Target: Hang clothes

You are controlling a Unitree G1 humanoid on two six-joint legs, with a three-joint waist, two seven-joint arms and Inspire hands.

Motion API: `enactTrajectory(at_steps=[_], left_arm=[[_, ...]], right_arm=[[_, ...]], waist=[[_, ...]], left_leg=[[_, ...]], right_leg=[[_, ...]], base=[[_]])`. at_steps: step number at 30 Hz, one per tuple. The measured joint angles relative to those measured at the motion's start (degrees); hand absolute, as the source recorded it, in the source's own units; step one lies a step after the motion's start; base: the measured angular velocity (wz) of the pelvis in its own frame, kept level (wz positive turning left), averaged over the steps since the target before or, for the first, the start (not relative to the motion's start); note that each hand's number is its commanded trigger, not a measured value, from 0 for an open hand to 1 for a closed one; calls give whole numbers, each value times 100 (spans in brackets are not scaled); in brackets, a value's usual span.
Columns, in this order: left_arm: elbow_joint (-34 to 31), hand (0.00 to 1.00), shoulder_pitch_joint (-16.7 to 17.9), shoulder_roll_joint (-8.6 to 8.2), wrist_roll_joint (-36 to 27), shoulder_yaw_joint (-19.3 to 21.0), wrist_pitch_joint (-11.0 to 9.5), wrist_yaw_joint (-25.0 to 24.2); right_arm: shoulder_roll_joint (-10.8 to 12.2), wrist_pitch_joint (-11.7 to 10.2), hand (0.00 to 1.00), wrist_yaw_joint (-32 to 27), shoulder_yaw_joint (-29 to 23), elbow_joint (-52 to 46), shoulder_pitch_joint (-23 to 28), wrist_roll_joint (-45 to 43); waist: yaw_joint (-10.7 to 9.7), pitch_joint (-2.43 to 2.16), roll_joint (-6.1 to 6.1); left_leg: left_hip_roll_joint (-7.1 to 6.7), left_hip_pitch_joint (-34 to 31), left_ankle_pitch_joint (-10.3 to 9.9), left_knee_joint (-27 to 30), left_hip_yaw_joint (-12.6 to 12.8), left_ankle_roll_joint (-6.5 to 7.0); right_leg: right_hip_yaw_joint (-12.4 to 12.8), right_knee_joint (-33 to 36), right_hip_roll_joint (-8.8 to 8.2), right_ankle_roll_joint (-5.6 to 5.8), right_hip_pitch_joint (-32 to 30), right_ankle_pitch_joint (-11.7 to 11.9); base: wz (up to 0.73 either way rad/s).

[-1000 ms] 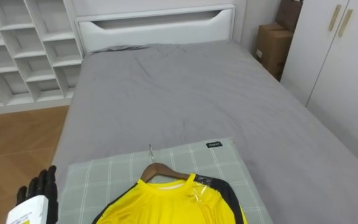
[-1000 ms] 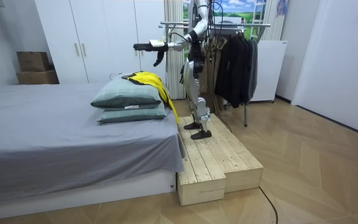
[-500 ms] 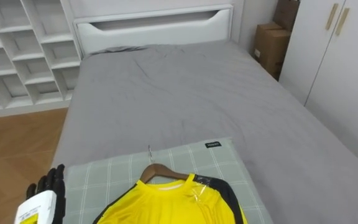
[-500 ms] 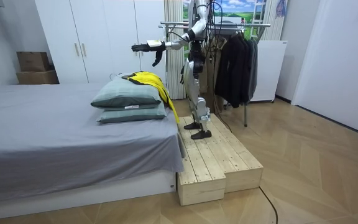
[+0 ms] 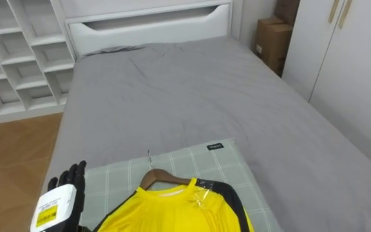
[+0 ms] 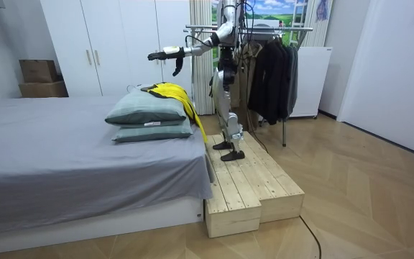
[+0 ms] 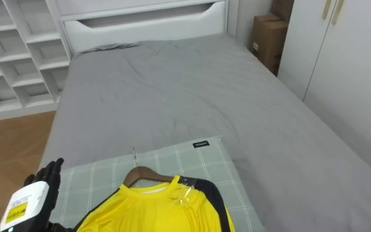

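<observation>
shirt [image 5: 172, 209]: lower part cut off by the near edge | hanger [image 5: 154, 175]: hook and neck show, arm ends hidden under the shirt | pillow [image 5: 114, 174]: near end cut off, middle hidden under the shirt | left hand [image 5: 75, 183]: palm hidden, wrist cut off near left | box [image 5: 270, 38]: top cut off, far right

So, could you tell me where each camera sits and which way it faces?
Left eye view: on the robot's head, looking down the bed toward its headboard, over the yellow shirt; the open left hand shows lower left.
Right eye view: just beside it, same scene and hand.
Room view: off to the robot's side, seeing it, head cut off, on the wooden platform.
All share the bed and yellow shirt.
</observation>
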Motion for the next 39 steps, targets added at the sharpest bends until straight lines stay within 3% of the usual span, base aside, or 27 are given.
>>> enactTrajectory(at_steps=[5, 10, 14, 15, 17, 24, 31, 39], left_arm=[[0, 0, -39, 20, 8, -46, 1, -1], [22, 0, -45, 26, 398, -40, 59, 6], [446, 0, -135, -19, 675, -41, 180, 49], [558, 0, -137, -47, 812, -44, 243, 47], [784, 0, -139, -64, 898, -48, 293, 45], [1544, 0, -132, -146, 944, -56, 653, 34], [2310, 0, -126, -245, 878, -169, 682, 43], [2635, 0, -97, -348, 834, -167, 719, 39]], right_arm=[[-6, 0, 0, -2, -8, 7, 49, 4], [-5, 4, 0, -14, -6, -21, 99, 31], [57, 5, 0, -187, -1, -68, 108, 32], [62, 10, 0, -201, -3, -105, 119, 29], [91, 30, 0, -277, 0, -156, 110, 26], [97, 127, 0, -350, 12, -228, 113, 13], [118, 124, 0, -363, 97, -247, 137, 35], [120, 126, 0, -550, 98, -232, 171, 72]], waist=[[12, -5, 15], [15, -23, 47], [11, 11, 22], [-9, 46, -19], [-18, 51, -26], [-113, 28, -59], [-163, -32, -122], [-158, -15, -132]], left_leg=[[9, 19, 0, 1, 10, 0], [20, 58, 0, 1, 9, 0], [22, 107, -1, 0, 13, -1], [26, 108, -1, -2, 13, -2], [36, 93, -3, -9, 11, -4], [34, 24, -2, -9, 19, -3], [74, 75, -2, -9, 84, -4], [76, 162, -5, -6, 77, -10]], right_leg=[[111, 12, 14, -1, -8, 1], [136, 21, 14, -7, 19, 7], [148, 0, 29, -10, 82, 10], [153, 0, 46, -10, 75, 9], [152, 4, 47, -10, 56, 9], [134, 13, 48, -6, 2, 47], [160, 23, 59, -11, 31, 50], [164, 7, 63, -15, 110, 54]], base=[[-8], [-6], [2], [0], [0], [0], [-3], [0]])
